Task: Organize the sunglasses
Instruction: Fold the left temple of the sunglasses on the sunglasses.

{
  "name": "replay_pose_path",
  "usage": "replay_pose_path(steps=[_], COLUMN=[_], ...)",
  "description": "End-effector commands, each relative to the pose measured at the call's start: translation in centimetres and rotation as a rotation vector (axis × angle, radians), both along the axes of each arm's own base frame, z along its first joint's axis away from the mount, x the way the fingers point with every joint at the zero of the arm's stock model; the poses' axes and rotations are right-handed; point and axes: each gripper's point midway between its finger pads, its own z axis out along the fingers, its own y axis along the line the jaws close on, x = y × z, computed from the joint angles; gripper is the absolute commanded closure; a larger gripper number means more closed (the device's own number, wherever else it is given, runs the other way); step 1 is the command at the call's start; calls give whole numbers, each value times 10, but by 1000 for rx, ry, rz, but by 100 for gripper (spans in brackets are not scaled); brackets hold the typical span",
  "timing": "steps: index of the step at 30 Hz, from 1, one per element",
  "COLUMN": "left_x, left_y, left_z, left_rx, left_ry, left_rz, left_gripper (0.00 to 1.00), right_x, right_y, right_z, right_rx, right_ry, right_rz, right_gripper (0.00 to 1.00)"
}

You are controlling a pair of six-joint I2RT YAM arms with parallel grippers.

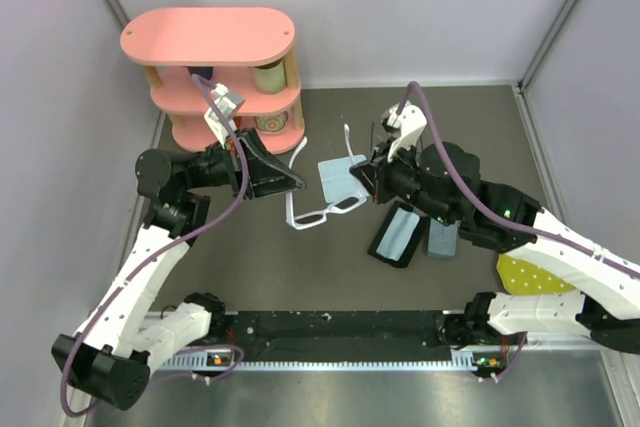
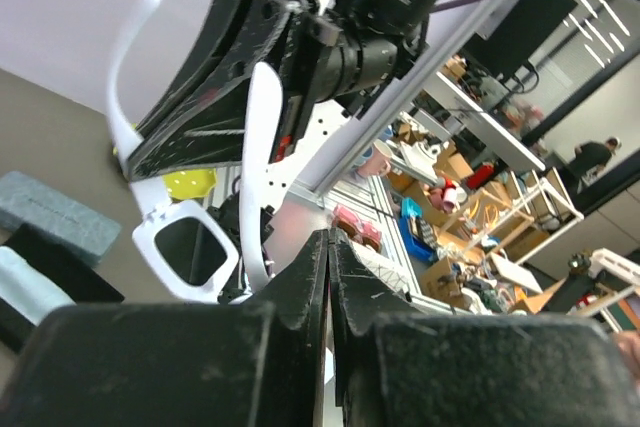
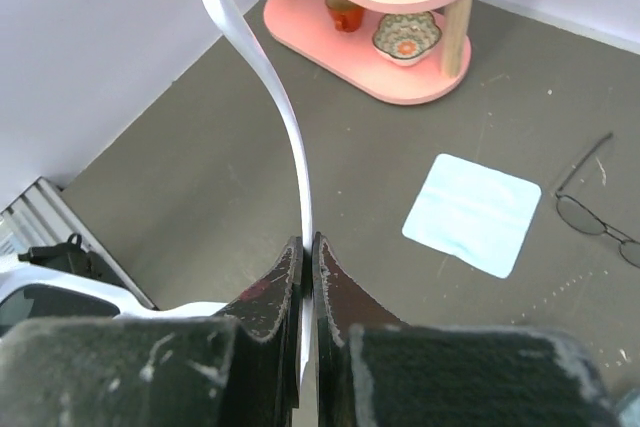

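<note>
White sunglasses: thick plastic frame with dark lenses, held up off the desk between the two arms, in front of the pink shelf. One temple stands up and curves away from the frame.
Right end effector: closed tight on that raised temple. The right wrist view shows the white strip pinched between the two fingers low down, near the frame, with its free tip rising well clear of them.
Left end effector: fingers drawn together to a thin slit. The other temple of the white sunglasses runs down just beside the fingertips, and from above it meets the tip. Whether it is pinched or only touched cannot be told.
Wire sunglasses: thin dark frame with roundish lenses, lying flat on the desk, untouched by either arm, close to the blue cloth but apart from it.
Blue cloth: a light blue square spread flat on the desk, below the lifted pair and near the shelf.
Black case: lying open on the desk by the right arm, a light blue lining or cloth showing inside.
Grey-blue case: just beside the black case, on its right.
</note>
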Motion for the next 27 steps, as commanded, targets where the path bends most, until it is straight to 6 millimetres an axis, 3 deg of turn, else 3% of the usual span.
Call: replay_pose_path(steps=[1, 6, 13, 17, 19, 21, 23, 24, 26, 27], left_x=[-13, -13, -17, -10, -2, 8, 20, 28, 44, 48], left_y=[-7, -23, -33, -34, -35, -33, -27, -23, -12, -7], left_z=[8, -9, -37, -50, -46, -33, -6, -14, -9, -27], left_rx=[-16, -4, 37, 107, 112, 137, 114, 158, 175, 241], left_ry=[-121, -60, 6, 65, 40, 67, 51, 110, 155, 233], left_rz=[-55, -111, -142, -106, -46, 41, 180, 244, 396, 431], left_gripper=[95, 96, 93, 75, 61, 37, 29, 23, 21, 21], right_x=[-14, -23, -14, -8, -8, -6, -4, -4, -5, -6], right_y=[17, 20, 11, 7, 7, 5, -1, -3, -10, -11], right_z=[29, 40, 49, 54, 50, 55, 50, 56, 58, 60], right_rx=[112, 154, 160, 152, 112, 86, 73, 81, 78, 72], right_ry=[-71, -106, -185, -253, -306, -393, -424, -456, -474, -491], right_rz=[136, 191, 140, 113, 117, 106, 83, 73, 64, 70], right_gripper=[100, 100, 100, 100, 100, 100, 100, 100, 100, 100])
